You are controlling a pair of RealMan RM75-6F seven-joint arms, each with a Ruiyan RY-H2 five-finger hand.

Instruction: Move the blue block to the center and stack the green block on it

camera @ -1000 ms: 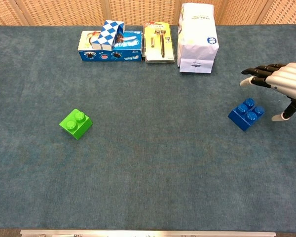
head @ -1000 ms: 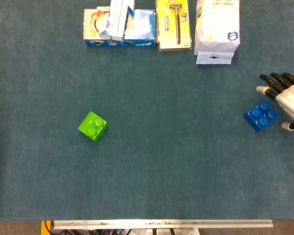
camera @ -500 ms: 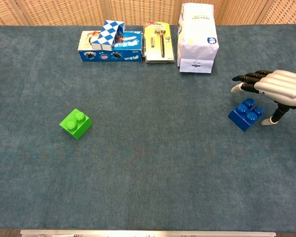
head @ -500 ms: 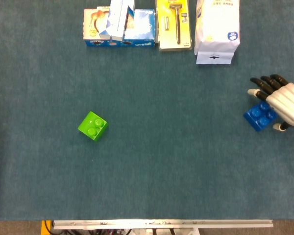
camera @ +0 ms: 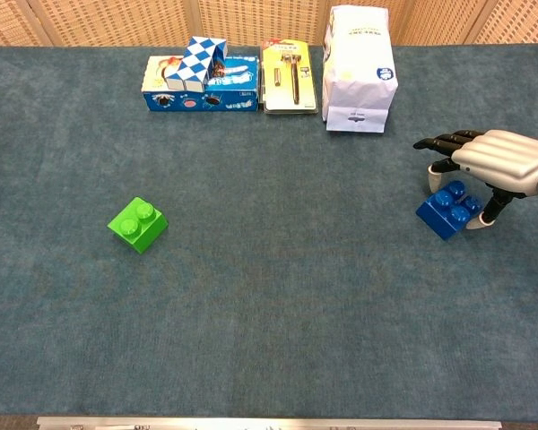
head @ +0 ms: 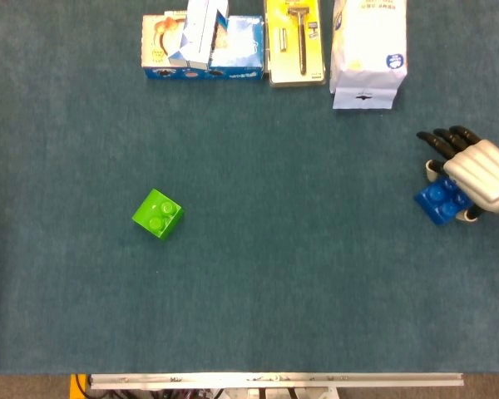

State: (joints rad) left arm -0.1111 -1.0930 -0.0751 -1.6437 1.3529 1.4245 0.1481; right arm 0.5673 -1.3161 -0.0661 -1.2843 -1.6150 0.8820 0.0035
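At the right edge, the right hand (camera: 498,161) arches over the blue block (camera: 447,210). Its fingers (camera: 439,141) are spread, seemingly touching the block's sides. The green block (camera: 137,224) sits left of center.

right robot hand (camera: 489,161) arched over blue block (camera: 447,209) | fingers apart | green block (camera: 137,224) far left

One robot hand (head: 476,174) shows at the right edge, palm down. Two toy blocks lie on the teal table (head: 316,283): one blue block (head: 437,200) directly under the hand's fingers, and one green block (head: 156,214) well apart from the hand, far to its left. Beyond the hand, along the table's far edge, are four packaged goods: one white bag (head: 368,51) nearest the hand, one yellow razor pack (head: 294,40) beside the bag, one blue box (head: 237,50), and one blue-and-white checkered carton (camera: 197,61) resting on that box.
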